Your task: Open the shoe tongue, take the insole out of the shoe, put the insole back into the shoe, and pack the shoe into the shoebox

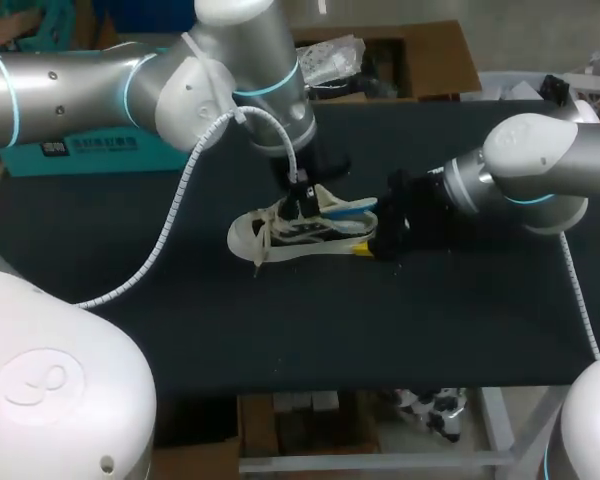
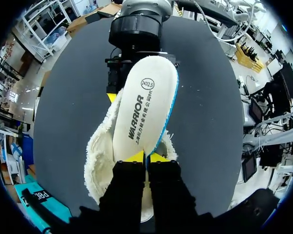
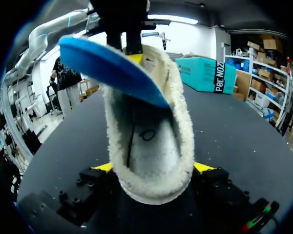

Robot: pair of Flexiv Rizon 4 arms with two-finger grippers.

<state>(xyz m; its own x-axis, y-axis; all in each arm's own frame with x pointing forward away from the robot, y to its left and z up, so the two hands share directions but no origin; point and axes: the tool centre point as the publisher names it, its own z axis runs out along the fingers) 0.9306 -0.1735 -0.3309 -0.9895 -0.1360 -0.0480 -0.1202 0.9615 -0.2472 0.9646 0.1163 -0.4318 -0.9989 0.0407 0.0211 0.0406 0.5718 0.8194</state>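
Note:
A white sneaker (image 1: 280, 232) with black stripes lies on the black table, toe to the left. My left gripper (image 1: 302, 195) hangs over its opening, shut on the edge of the insole (image 1: 348, 208). The insole (image 2: 144, 112) is white on top and blue underneath, and it sticks up out of the fleecy shoe (image 2: 100, 156) ahead of the left gripper (image 2: 146, 157). My right gripper (image 1: 372, 245) is at the heel. In the right wrist view the heel of the shoe (image 3: 151, 146) sits between the right gripper (image 3: 154, 168), a yellow fingertip against each side, under the blue insole (image 3: 112, 68).
The black table (image 1: 180, 320) stretches to the left of and in front of the shoe. A white spiral cable (image 1: 170, 240) hangs from my left arm over the table's left half. An open cardboard box (image 1: 430, 60) stands at the far edge.

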